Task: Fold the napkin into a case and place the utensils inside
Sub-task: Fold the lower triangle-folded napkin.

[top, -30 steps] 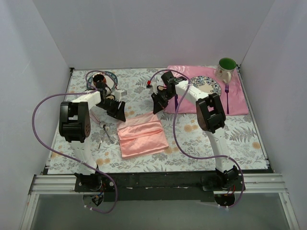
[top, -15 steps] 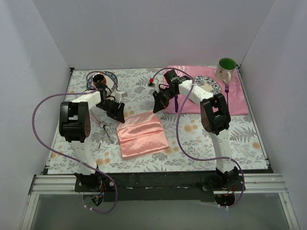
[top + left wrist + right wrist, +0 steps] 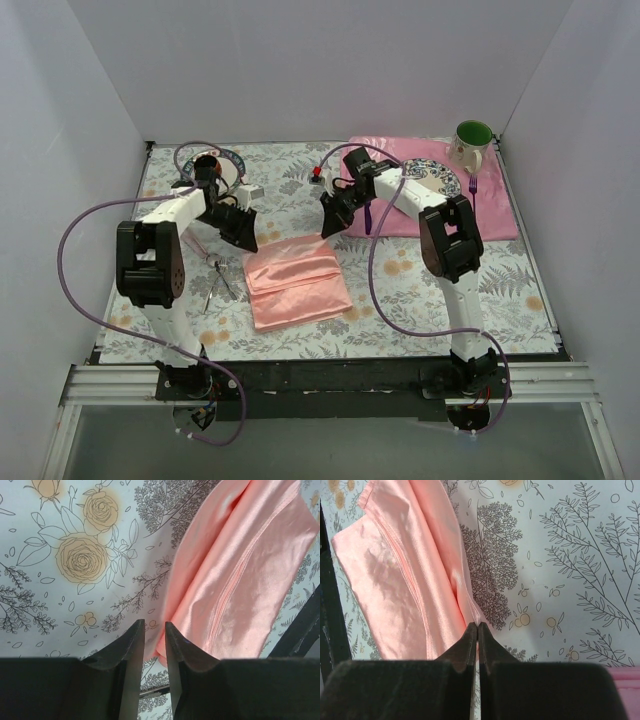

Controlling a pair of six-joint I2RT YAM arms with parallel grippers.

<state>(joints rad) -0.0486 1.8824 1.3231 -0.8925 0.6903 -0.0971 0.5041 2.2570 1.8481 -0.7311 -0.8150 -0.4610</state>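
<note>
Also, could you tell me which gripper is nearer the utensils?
Left. The left gripper is beyond the utensils, by the far left corner of the napkin; the right gripper is across the napkin, at its far right corner.

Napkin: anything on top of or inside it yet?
Nothing lies on the napkin; the utensils sit on the table to its left. Its folds cover the inside, so that can't be checked.
</note>
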